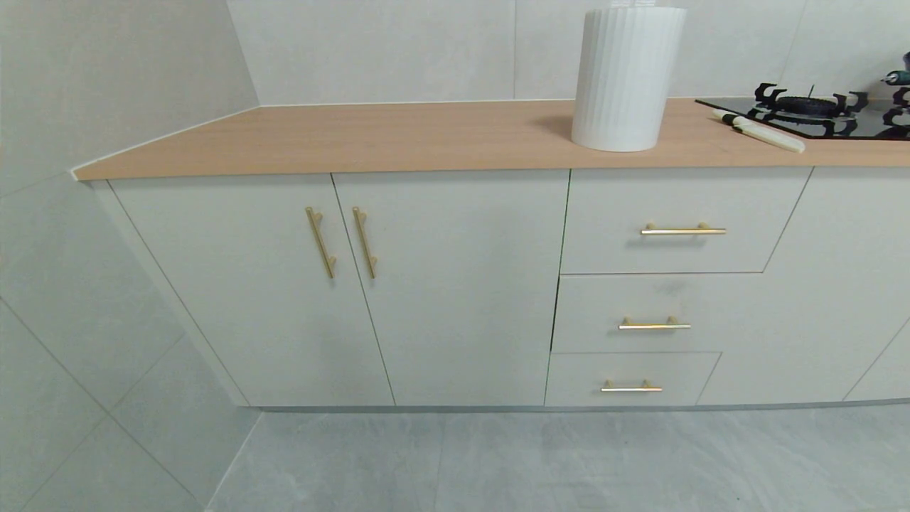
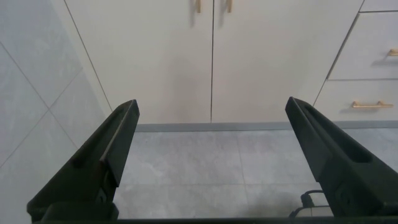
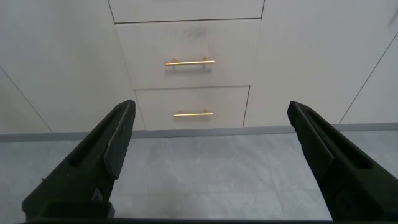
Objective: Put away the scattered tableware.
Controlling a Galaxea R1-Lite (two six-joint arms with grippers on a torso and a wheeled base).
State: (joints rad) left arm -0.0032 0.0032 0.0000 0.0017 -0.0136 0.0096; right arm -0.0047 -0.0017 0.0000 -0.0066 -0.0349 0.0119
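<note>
Knife (image 1: 759,131) on countertop (image 1: 355,135) (beside hob (image 1: 810,107)), left gripper (image 2: 211,106), right gripper (image 3: 211,107) — both spread

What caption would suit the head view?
White canister and knife on a wooden counter above closed cabinets and drawers.

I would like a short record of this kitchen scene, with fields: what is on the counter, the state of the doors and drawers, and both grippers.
counter: wooden top
on counter: white ribbed jar; knife at the edge of the stove
doors: two, shut
drawers: three, shut
left gripper: open, empty, low above the floor
right gripper: open, empty, facing the lower drawers
</note>
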